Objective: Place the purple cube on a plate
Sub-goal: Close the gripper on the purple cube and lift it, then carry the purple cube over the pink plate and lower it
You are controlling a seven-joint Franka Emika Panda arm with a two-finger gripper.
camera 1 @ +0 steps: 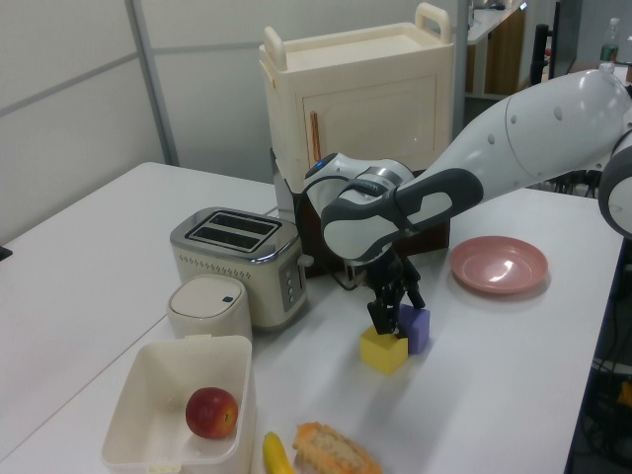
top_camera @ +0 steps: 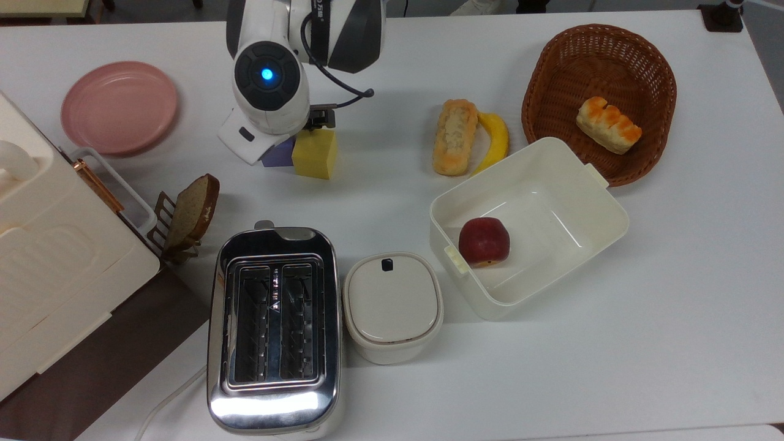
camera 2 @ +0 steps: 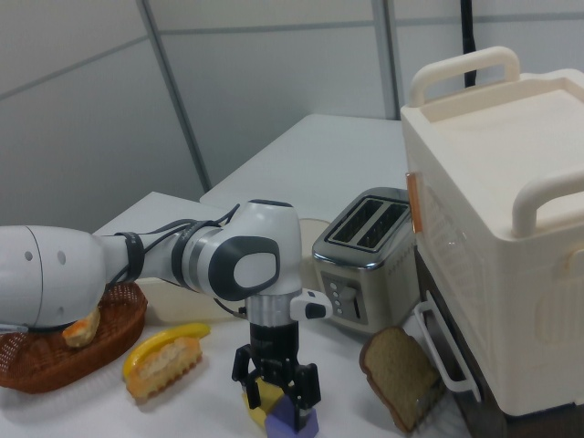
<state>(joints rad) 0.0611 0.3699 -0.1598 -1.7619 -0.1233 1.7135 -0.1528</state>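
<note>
The gripper (camera 1: 388, 318) hangs low over the two cubes on the white table (top_camera: 392, 380), its fingers spread apart and gripping nothing. In the right view one finger (camera 2: 307, 387) stands over the purple cube (camera 2: 293, 422) and the other over the yellow cube (camera 2: 264, 394). The purple cube (camera 1: 415, 328) rests on the table touching the yellow cube (camera 1: 383, 350), on the left view's right of it and below the fingertips, not between them, while the plate (top_camera: 119, 107) lies well apart at the top view's left.
</note>
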